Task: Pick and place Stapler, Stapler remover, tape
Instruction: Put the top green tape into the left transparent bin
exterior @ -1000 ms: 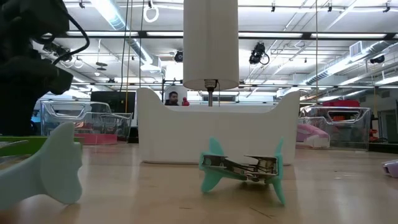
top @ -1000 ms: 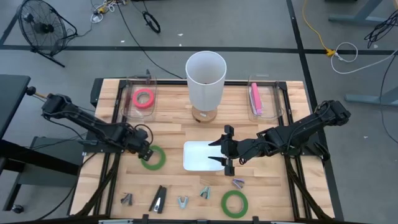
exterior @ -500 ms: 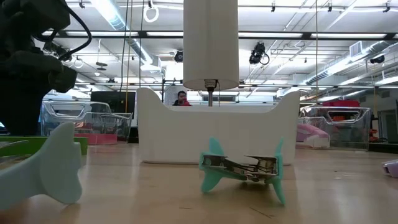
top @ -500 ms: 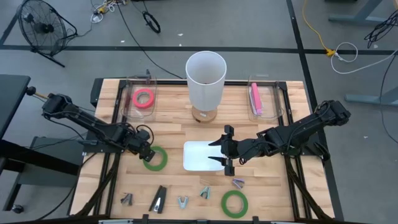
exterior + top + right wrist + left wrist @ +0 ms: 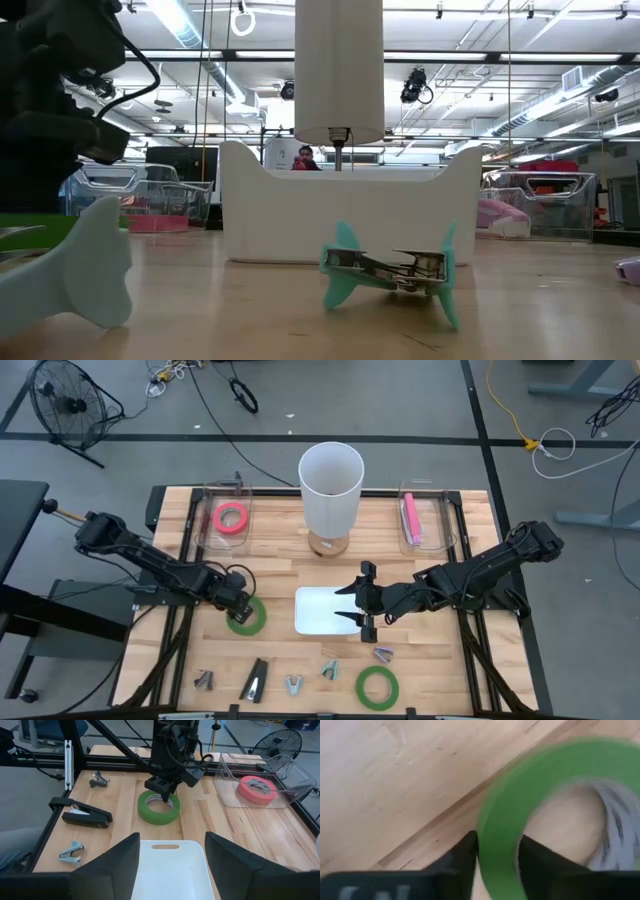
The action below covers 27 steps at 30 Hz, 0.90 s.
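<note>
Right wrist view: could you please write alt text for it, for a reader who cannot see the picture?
The left claw straddles the wall of a green tape roll lying flat on the wooden table. Nearer, a white tray lies between the right claw's open fingers; a black stapler lies to one side, a pink tape roll in a clear bin to the other.

My left arm reaches in from the table's left edge, stretched low toward the middle, with the wrist tipped down. Its left gripper [image 5: 236,603] sits right at the table surface, and in the wrist view I see the two dark fingers [image 5: 461,855] standing on either side of a green ring's wall, one inside and one outside, pressed against it. My right arm comes in from the right edge, folded at the elbow and lying level. Its right gripper [image 5: 362,600] hangs above the table's centre, fingers [image 5: 110,865] spread wide and holding nothing.
</note>
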### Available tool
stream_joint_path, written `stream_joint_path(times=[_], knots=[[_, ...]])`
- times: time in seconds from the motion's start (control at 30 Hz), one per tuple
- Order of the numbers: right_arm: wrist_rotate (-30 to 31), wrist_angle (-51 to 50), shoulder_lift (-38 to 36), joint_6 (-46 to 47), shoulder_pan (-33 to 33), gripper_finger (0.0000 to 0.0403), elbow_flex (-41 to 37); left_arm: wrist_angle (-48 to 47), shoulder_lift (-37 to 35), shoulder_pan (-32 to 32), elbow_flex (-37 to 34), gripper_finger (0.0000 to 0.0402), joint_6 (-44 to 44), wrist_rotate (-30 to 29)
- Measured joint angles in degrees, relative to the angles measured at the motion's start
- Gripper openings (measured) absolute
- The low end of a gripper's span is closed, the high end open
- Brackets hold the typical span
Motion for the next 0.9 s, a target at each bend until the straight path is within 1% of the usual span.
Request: stream_joint_path(times=[0.03,0.13,0.2,0.27,0.43,0.57,0.73,0.9], knots=[[0.0,0.0,0.0,0.0,0.01,0.0223,0.0,-0.44,0.0,0.0,0.46,0.0087,0.21,0.03],[0.0,0.1,0.0,0.0,-0.01,0.0223,0.0,-1.73,0.13,-0.02,1.81,0.0087,2.01,0.19],[0.0,0.09,0.0,0.0,0.01,0.0223,0.0,-1.56,0.13,-0.06,3.07,0.0087,3.08,1.48],[0.02,0.09,0.0,0.0,-0.01,0.0223,0.0,-1.23,0.07,-0.13,4.5,0.0087,3.89,1.44],[0.01,0.08,0.0,0.0,0.01,0.0223,0.0,-5.94,0.06,-0.06,8.81,0.0087,6.21,-0.58],[0.0,0.06,0.0,0.0,-0.01,0.0223,0.0,-16.62,0.07,0.17,13.88,0.0087,7.68,-2.62],[0.01,0.07,0.0,-0.36,-0.01,0.0223,0.0,-28.54,0.04,0.24,22.91,0.0087,10.4,-6.67],[0.02,0.07,0.0,-0.37,-0.01,0.0223,0.0,-43.56,-0.13,2.88,32.97,0.0087,11.52,-14.42]])
